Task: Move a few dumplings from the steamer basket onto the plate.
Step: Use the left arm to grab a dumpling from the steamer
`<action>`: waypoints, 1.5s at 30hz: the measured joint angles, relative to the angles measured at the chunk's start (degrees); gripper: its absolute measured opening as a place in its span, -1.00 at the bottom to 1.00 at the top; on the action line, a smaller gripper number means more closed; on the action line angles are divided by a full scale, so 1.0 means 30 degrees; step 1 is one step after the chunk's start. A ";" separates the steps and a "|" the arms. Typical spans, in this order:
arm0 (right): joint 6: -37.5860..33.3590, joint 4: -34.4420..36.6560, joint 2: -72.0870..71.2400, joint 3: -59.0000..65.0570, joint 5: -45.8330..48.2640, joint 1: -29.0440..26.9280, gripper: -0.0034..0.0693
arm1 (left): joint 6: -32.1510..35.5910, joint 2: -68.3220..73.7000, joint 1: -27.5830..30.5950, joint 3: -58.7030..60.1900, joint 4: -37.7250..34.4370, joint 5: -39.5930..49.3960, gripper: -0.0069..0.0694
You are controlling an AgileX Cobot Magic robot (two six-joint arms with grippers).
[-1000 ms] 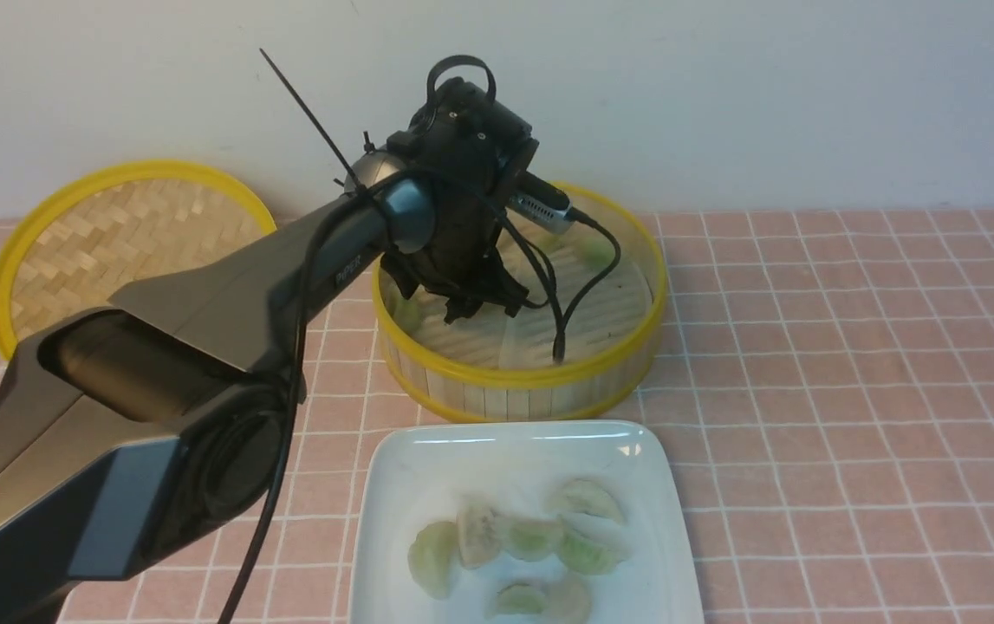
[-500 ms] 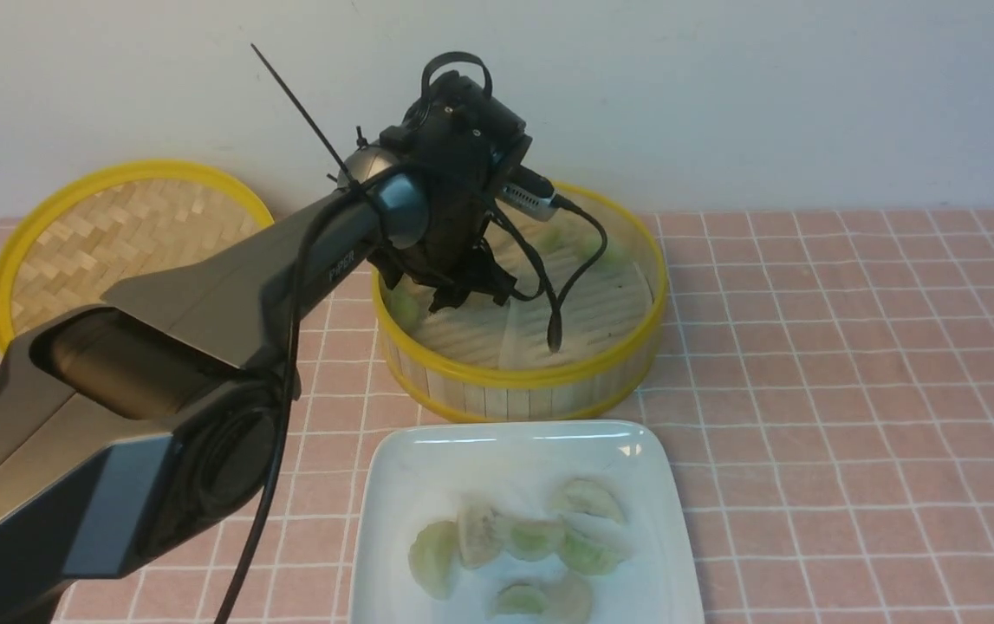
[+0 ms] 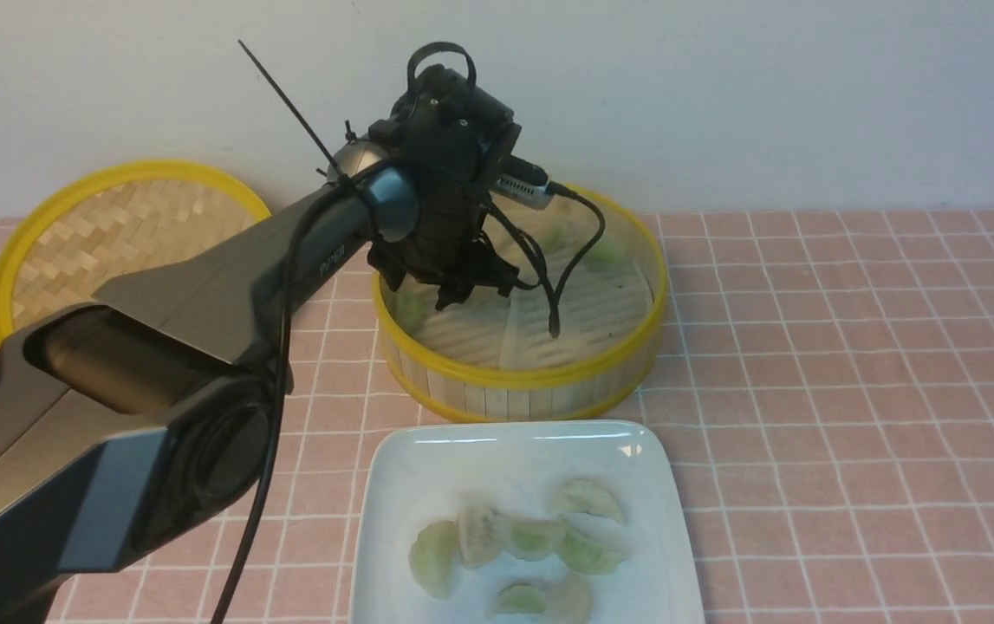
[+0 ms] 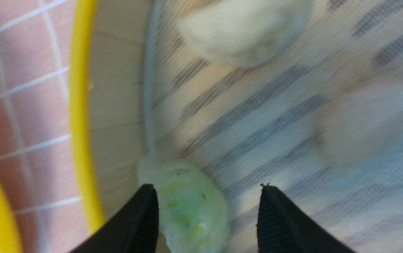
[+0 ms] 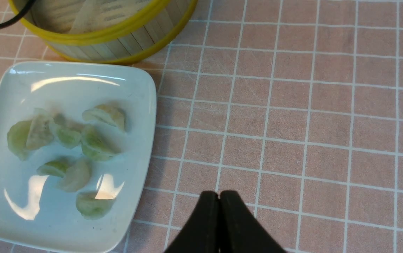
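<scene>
A pink gridded tablecloth (image 3: pixel 852 347) covers the whole surface, and the steamer basket (image 3: pixel 531 377) stands on it toward the back wall. The left arm (image 3: pixel 202 295), the bulkiest thing in view, reaches from the robot's side and bends down over the basket's left half. The flat woven lid (image 3: pixel 115 234) leans against the wall well to the left of the basket. The white square plate (image 3: pixel 427 442) sits just in front of the basket, on the robot's side, with several dumplings (image 3: pixel 531 537) lying on it in a loose cluster. Inside the basket the left gripper (image 4: pixel 206 188) hangs low over the liner with its jaws part open. They straddle one green-filled dumpling (image 4: pixel 187 203) that lies against the basket's inner wall. The dumpling touches one finger (image 4: pixel 145 211) and is clear of the other, so nothing is gripped yet. Two more pale dumplings (image 4: pixel 243 31) lie farther in on the basket floor, blurred. The right gripper (image 5: pixel 219 196) is pressed closed and empty over bare cloth, well apart from the basket. These dumplings look light, soft and slick, with thin skins that may tear or stick to the liner. The safest hold is probably a gentle pinch across the plump middle of the crescent, not on the frilled edge. The wall close beside it leaves little room for the outer finger.
</scene>
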 joint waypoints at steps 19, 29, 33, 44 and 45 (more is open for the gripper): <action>-0.0293 0.0107 0.0000 0.0000 0.0000 0.0000 -0.95 | 0.1483 -0.1022 -0.0057 0.0206 -0.0433 -0.0194 -0.08; -0.0293 0.0107 0.0000 0.0000 0.0000 0.0000 -0.95 | 0.0985 -0.0157 -0.0039 0.0206 -0.0731 -0.1326 0.35; -0.0293 0.0125 0.0000 0.0000 0.0000 0.0000 -0.95 | 0.0741 0.0342 0.0046 0.0206 -0.1254 -0.1553 0.27; -0.0314 0.0162 0.0000 0.0000 0.0208 0.0000 -0.95 | 0.0615 -0.0793 0.0092 -0.1433 -0.1932 0.0489 -0.11; -0.0314 0.0197 0.0000 0.0000 0.0245 0.0000 -0.95 | 0.0704 -0.1373 0.0092 -0.1633 -0.1953 0.0510 -0.11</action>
